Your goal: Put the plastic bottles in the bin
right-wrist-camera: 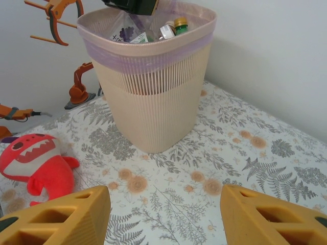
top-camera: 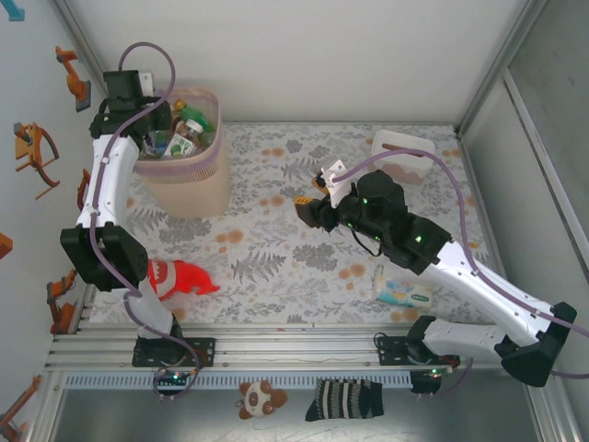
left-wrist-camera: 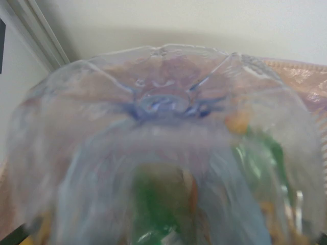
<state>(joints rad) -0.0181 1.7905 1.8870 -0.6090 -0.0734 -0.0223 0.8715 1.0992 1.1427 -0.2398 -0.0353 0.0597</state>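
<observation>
At the far left corner of the table stands the bin [top-camera: 189,180], a tall, tapered wastebasket of pale pink-beige plastic with rounded corners and fine vertical ribs down its walls, and a translucent lilac liner [right-wrist-camera: 148,53] is folded over its rim as a soft, wrinkled band. Inside it lie several bottles [top-camera: 189,124], small and glossy, among them a green one with a yellow cap and printed labels. Over the bin's mouth hangs the left gripper [top-camera: 155,136], and close before its wrist camera is the moulded, petal-shaped base of a clear bottle [left-wrist-camera: 163,107], thin bluish see-through plastic, blurred, with green and orange shapes showing through it; whether the jaws are clamped on that bottle or parted from it I cannot tell. Near the middle of the table the right gripper [top-camera: 308,207] hovers with its chunky orange fingers [right-wrist-camera: 66,217] spread apart and nothing between them, above a matte tablecloth [right-wrist-camera: 230,153] printed with grey ferns and peach flowers. Near the left arm's base sits a fuzzy red plush fish [top-camera: 179,276], and a flat, pale wipes pack [top-camera: 405,293] lies beside the right arm
</observation>
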